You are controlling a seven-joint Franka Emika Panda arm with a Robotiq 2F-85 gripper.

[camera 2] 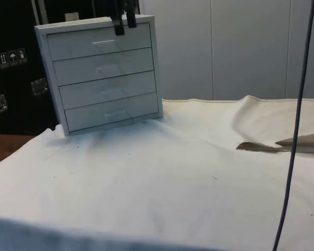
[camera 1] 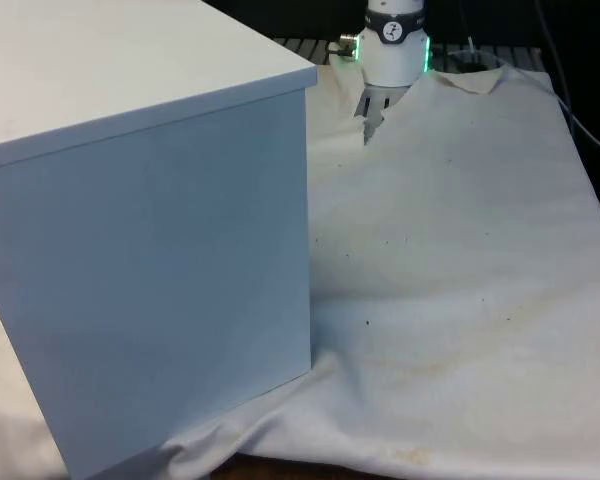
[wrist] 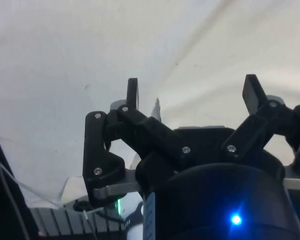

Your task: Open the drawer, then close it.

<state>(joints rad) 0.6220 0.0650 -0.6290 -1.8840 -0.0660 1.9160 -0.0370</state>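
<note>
White chest of drawers (camera 2: 102, 73) is seen at the side view's upper left, all drawers shut. Above its top drawer (camera 2: 99, 41), the gripper (camera 2: 123, 23) hangs with jaws apart; the shallow handle could be missed.

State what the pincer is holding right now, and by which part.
Nothing is held. The pincer is open with only the white cloth between its fingers, and every drawer of the chest of drawers is shut.
</note>
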